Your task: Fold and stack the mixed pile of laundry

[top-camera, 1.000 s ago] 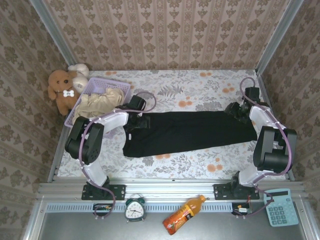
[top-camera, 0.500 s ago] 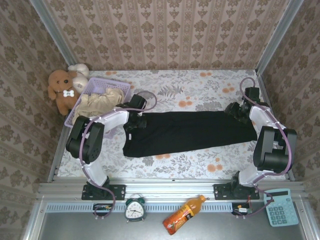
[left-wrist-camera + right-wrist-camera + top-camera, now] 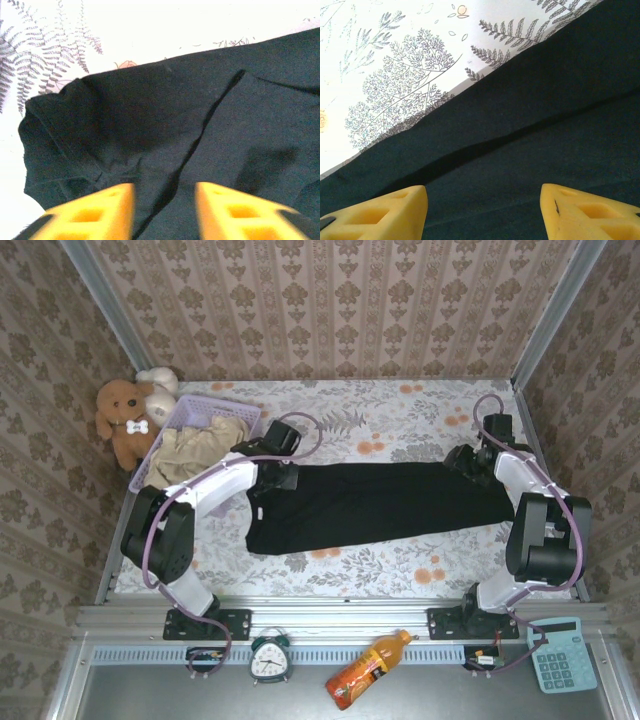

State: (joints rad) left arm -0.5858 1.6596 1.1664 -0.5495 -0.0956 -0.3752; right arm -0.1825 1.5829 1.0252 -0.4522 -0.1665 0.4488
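Note:
The large black garment lies spread out flat across the middle of the table, long side running left to right. My left gripper hovers over its far left corner. In the left wrist view its yellow fingers stand apart, and my left gripper has nothing between them, with a fold edge of the black garment below. My right gripper is over the garment's far right end. In its wrist view my right gripper is partly open above the black garment. The cream-beige garment lies bunched in the basket.
The lavender mesh basket sits at the far left, with a brown teddy bear and a white one beside it. A clock, an orange bottle and a calculator lie on the near ledge.
My left gripper shut briefly, reopened, and moved a little toward the far side over the garment's left corner. My right gripper barely moved. The black garment stays flat.

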